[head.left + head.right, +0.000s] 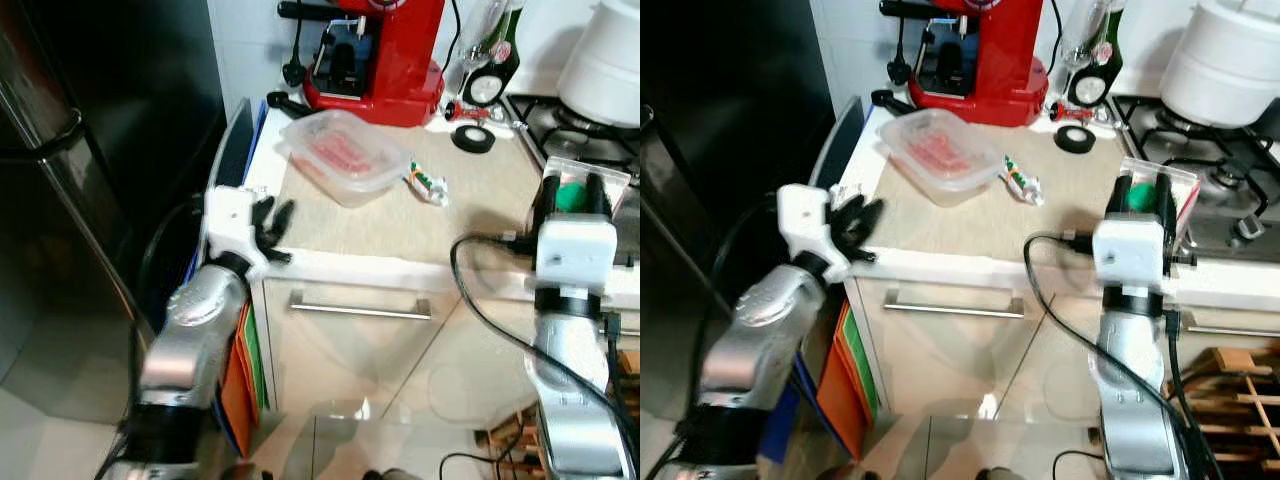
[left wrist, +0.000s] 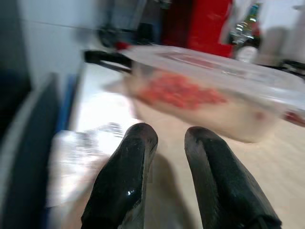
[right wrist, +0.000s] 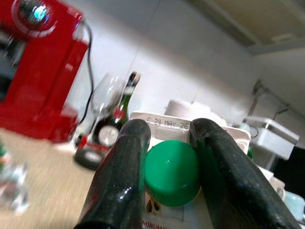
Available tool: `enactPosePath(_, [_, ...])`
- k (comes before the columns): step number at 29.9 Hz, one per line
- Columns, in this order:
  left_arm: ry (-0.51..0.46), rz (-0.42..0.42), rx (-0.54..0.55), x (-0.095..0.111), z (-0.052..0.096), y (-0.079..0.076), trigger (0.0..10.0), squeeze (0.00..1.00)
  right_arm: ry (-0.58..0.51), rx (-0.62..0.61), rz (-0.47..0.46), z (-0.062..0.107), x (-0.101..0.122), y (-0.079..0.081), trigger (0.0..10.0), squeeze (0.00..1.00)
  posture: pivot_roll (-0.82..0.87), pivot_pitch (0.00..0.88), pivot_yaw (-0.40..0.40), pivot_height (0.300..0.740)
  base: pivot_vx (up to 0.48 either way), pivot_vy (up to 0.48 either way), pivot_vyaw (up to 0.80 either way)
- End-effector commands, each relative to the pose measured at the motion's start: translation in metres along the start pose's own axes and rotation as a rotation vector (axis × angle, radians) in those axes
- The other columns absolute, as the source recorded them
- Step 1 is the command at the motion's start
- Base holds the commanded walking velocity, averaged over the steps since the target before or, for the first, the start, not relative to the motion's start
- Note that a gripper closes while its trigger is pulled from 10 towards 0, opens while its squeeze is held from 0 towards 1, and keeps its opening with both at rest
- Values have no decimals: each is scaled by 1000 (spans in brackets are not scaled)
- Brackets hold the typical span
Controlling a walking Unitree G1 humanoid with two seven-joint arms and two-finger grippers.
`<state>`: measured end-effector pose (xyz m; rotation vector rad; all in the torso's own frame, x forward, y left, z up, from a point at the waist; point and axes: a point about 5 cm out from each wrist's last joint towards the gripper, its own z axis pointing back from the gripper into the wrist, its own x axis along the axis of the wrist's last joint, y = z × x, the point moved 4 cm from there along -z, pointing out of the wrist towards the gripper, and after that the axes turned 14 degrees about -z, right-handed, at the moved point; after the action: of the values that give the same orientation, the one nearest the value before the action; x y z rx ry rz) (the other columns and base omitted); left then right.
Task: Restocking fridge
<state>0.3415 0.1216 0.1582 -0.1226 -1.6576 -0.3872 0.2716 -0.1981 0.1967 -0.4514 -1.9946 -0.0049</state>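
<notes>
1. At about 3 o'clock in the head views, on the counter edge beside the stove, the right gripper (image 1: 1143, 197) points forward and somewhat upward, its fingers around the top of a carton (image 1: 1152, 190).
2. In the right wrist view its two black fingers (image 3: 120, 181) sit a narrow gap apart, one on each side of the carton's green cap (image 3: 171, 171) and touching it, so the gripper is clamped on the carton at the cap.
3. A printed date line runs along the carton's top fold; the lower print is cut off by the frame edge.
4. At about 9 o'clock, the left gripper (image 1: 273, 229) reaches over the counter's corner, next to the dark fridge (image 1: 70, 200).
5. Its fingers (image 2: 126, 176) are a small gap apart with nothing between them, their tips low over the counter top (image 1: 450, 220).
6. Just beyond them, toward 12 o'clock, lies a clear lidded tub (image 1: 343, 155) with red food inside; it is not touched.
7. The left wrist view is blurred, so what the pale glinting patch beside the fingers is cannot be told.
8. Further back stand a red coffee machine (image 1: 385, 55), a black tape roll (image 1: 472, 138) and a white pot (image 1: 605, 60) on the stove, the pot cut off by the frame.
9. A small tube (image 1: 428, 185) lies at the tub's 3 o'clock.
</notes>
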Motion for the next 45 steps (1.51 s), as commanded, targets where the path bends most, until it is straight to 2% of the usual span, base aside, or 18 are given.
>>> enactPosePath(1, [-59, -36, -21, 15, -1, -9, 10000, 0, -5, -2, -15, -1, 4, 2, 0, 0, 98, 0, -8, 730, 0, 0, 0])
enactPosePath(3, [-54, -43, -30, 13, -3, -15, 10000, 0, 27, -22, -43, -4, -4, 3, 0, 0, 95, 0, -7, 730, 0, 0, 0])
enactPosePath(4, [-32, -37, -35, 7, -7, -20, 10000, 0, 114, -69, -135, -9, -20, 2, 0, 0, 95, 0, -6, 730, 0, 0, 0])
enactPosePath(6, [-21, -37, -32, 5, -9, -21, 10000, 0, 139, -81, -164, -11, -25, 3, 0, 0, 96, 0, -4, 730, 0, 0, 0])
enactPosePath(7, [-8, -36, -33, 1, -10, -22, 10000, 0, 167, -79, -225, -15, -30, 4, 0, 0, 95, 0, -7, 730, 0, 0, 0])
enactPosePath(10, [4, -36, -21, -3, -8, -19, 10000, 0, 192, -68, -267, -15, -34, 4, 0, 0, 96, 0, -9, 730, 0, 0, 0])
enactPosePath(26, [-43, -63, 15, 11, -13, -16, 10000, 0, 164, -19, -262, -21, -29, 10, 0, 0, 102, 0, -13, 730, 0, 0, 0])
enactPosePath(45, [-48, -72, 9, 12, -17, -19, 10000, 0, 157, 2, -258, -25, -29, 15, 0, 0, 101, 0, -22, 730, -277, 0, 0])
